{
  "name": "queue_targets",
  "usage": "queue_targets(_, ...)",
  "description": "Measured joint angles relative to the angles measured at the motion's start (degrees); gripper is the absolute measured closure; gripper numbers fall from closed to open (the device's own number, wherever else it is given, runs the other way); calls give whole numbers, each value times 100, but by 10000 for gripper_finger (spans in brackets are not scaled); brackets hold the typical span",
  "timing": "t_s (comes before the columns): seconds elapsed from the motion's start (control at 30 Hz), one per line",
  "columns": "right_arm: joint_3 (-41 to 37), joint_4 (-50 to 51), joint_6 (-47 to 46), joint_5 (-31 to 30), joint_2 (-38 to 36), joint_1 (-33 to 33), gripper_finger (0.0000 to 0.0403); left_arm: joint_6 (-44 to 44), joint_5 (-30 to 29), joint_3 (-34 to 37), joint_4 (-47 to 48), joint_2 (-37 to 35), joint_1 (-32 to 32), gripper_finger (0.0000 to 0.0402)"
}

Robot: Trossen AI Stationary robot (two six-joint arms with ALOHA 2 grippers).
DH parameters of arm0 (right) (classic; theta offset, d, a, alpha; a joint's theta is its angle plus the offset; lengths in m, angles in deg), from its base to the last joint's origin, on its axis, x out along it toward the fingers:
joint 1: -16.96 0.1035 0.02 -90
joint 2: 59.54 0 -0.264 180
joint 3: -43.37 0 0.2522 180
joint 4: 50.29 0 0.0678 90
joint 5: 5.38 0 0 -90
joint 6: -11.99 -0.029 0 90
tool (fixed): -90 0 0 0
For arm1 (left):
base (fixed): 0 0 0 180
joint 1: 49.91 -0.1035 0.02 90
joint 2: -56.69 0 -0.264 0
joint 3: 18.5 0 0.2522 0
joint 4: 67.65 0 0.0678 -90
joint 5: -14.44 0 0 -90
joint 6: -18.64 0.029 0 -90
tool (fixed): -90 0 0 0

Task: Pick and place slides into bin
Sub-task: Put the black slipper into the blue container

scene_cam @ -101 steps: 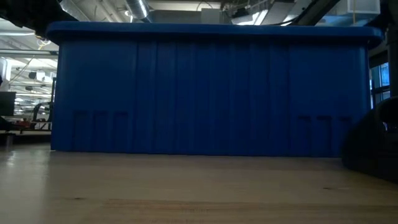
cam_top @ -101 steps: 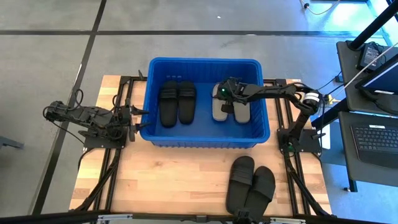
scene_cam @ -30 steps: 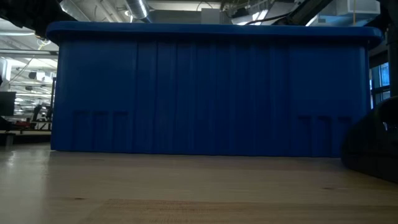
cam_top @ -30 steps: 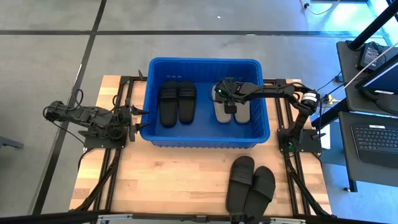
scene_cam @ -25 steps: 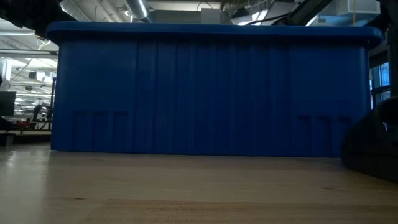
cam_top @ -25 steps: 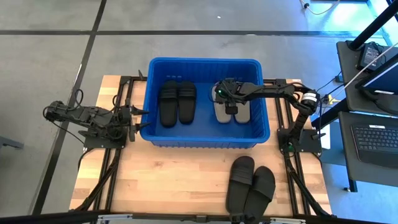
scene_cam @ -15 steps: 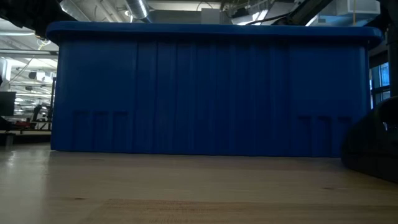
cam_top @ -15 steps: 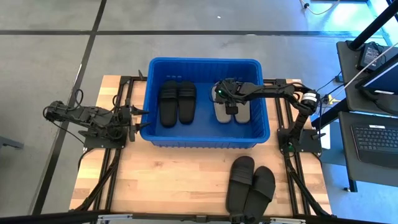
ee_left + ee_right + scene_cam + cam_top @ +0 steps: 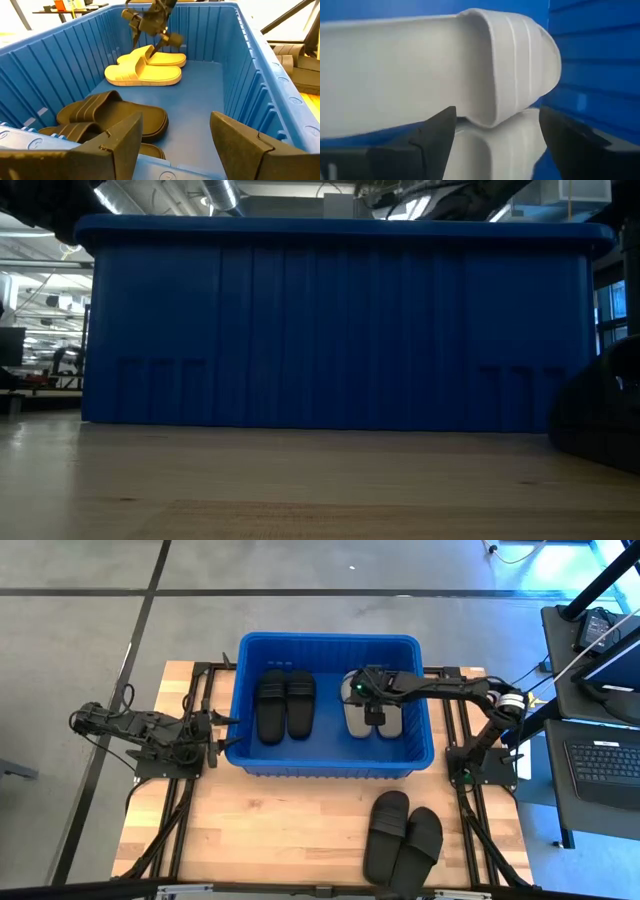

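The right pincer (image 9: 372,716) edges toward the near side of the bin (image 9: 330,764) over the light grey slides (image 9: 371,711), fingers parted, and the right arm's elbow swings outward to the right

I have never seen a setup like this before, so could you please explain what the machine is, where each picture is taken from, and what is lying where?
This is a robot with two dark arms at a wooden table. One picture looks straight down, one looks level across the tabletop, and one comes from a camera on each wrist.

A blue bin stands on the table. Inside lie a black pair of slides and a light grey pair of slides. Another black pair waits on the table in front of the bin.

The right claw reaches into the bin, just above the grey pair, open and holding nothing. The left claw waits open outside the bin's left wall, also empty.

The low picture shows mostly the bin's front wall.
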Motion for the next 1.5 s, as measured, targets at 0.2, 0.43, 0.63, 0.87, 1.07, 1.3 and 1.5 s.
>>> queue_targets(0.2, 145, 160, -894, 641, -438, 0, 119, 0, 0, 0, 21, 0, 0, 175)
queue_targets(0.43, 907, 177, -1608, 861, -926, 38, 119, 0, 11, 0, 26, 0, 0, 175)
queue_targets(0.63, 1885, 603, -1825, 1441, -1104, 484, 119, -1, 15, 0, 27, 0, -1, 175)
queue_targets(0.87, 2687, 1174, -1933, 1436, -1102, 1584, 119, 0, 19, 0, 29, 0, -2, 175)
queue_targets(1.07, 2905, 1413, -2777, 1434, -1097, 2645, 119, 0, 22, 0, 32, 0, -2, 175)
queue_targets(1.3, 2895, 2054, -4295, 1435, -1034, 3910, 119, -1, 24, 0, 32, 0, -2, 175)
queue_targets(1.5, 2898, 2377, -6041, 1329, -1043, 4873, 119, 0, 24, 0, 32, 0, -2, 175)
